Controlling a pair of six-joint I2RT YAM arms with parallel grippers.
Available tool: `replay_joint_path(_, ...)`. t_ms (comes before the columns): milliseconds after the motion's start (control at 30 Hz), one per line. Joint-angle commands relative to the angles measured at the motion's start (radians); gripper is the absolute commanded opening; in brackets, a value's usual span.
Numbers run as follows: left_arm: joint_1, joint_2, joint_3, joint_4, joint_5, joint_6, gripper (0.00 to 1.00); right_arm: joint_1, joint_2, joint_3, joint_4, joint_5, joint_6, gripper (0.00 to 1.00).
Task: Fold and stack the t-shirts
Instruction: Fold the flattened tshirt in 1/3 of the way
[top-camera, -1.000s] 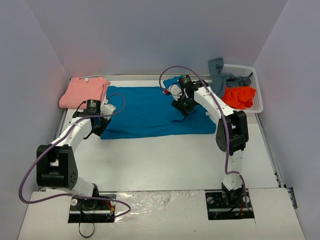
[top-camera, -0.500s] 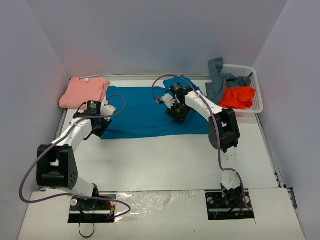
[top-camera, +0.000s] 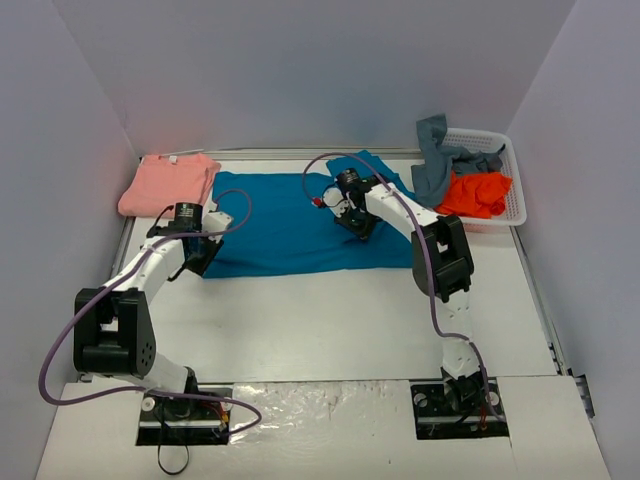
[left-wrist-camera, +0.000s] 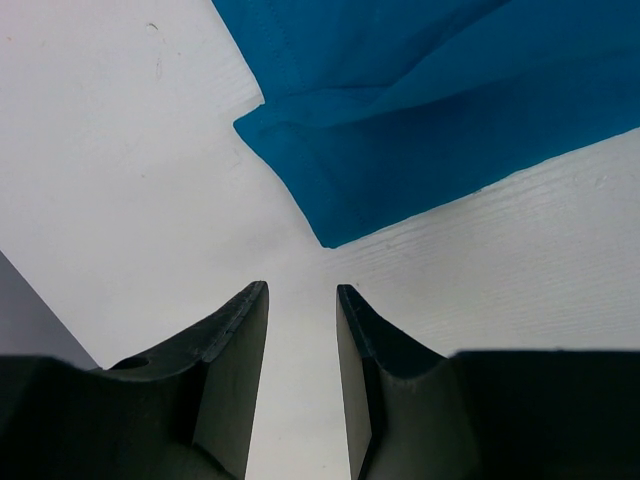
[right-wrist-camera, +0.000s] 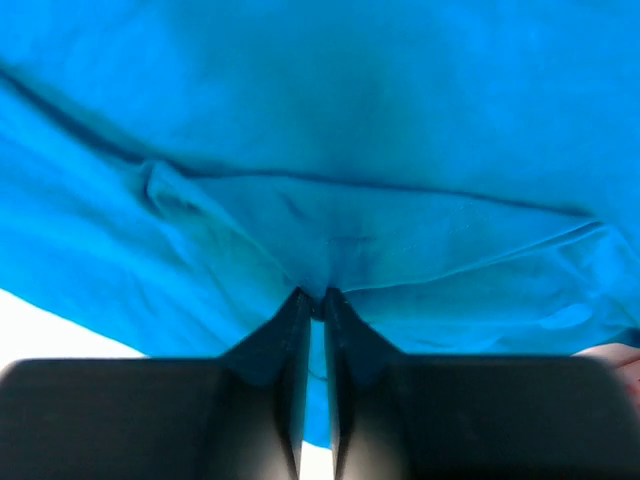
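The teal-blue t-shirt (top-camera: 285, 225) lies spread across the back of the table. My right gripper (top-camera: 357, 222) is shut on a pinch of its cloth (right-wrist-camera: 330, 250) near the shirt's right part. My left gripper (top-camera: 196, 255) is open and empty, just off the shirt's near left corner (left-wrist-camera: 330, 225), over bare table. The salmon-pink t-shirt (top-camera: 168, 183) lies folded at the back left. The bright orange t-shirt (top-camera: 478, 193) and the grey-blue one (top-camera: 437, 160) sit in the basket.
A white lattice basket (top-camera: 510, 180) stands at the back right against the wall. Grey walls close in the back and both sides. White table surface (top-camera: 330, 320) extends in front of the teal shirt.
My right gripper has come down and closed on the teal shirt. My left gripper has stayed in place.
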Motion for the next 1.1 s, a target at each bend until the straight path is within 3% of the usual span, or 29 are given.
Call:
replay_joint_path(0,0.007,-0.005,-0.001,0.004,0.000,-0.010,0.33,0.014,0.019,0.037,-0.011,0.066,0.019,0.00)
replay_joint_path(767,0.007,-0.009,-0.003,-0.007,0.004,-0.010,0.32,0.040,0.105,0.161,0.024,0.140,0.043,0.00)
replay_joint_path(867,0.007,-0.008,-0.003,-0.007,0.003,-0.010,0.33,0.049,0.108,0.161,0.030,0.144,0.046,0.15)
replay_joint_path(1067,0.005,-0.014,-0.013,-0.009,-0.005,0.009,0.32,0.049,0.019,0.104,0.076,0.161,0.054,0.28)
